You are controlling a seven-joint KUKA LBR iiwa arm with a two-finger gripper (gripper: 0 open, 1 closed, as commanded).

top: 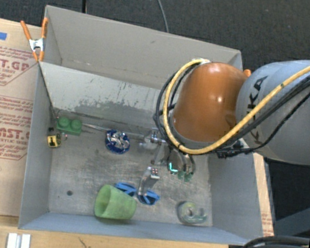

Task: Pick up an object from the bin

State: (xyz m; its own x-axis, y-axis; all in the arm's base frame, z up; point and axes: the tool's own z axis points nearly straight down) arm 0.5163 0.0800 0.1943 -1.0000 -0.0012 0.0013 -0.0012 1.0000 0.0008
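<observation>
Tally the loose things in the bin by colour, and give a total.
Green: 2, a studded brick and a cup
Blue: 2, a round blue-and-silver thing and a flat blue thing
Yellow: 1, a small yellow piece
Pale: 1, a pale round thing
Total: 6

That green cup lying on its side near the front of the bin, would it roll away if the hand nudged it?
Probably: the green cup lies on its side, so its round wall would likely let it roll. It looks hollow, with an open mouth, so it is probably light and easily shoved. The blue thing right beside it might stop it.
</observation>
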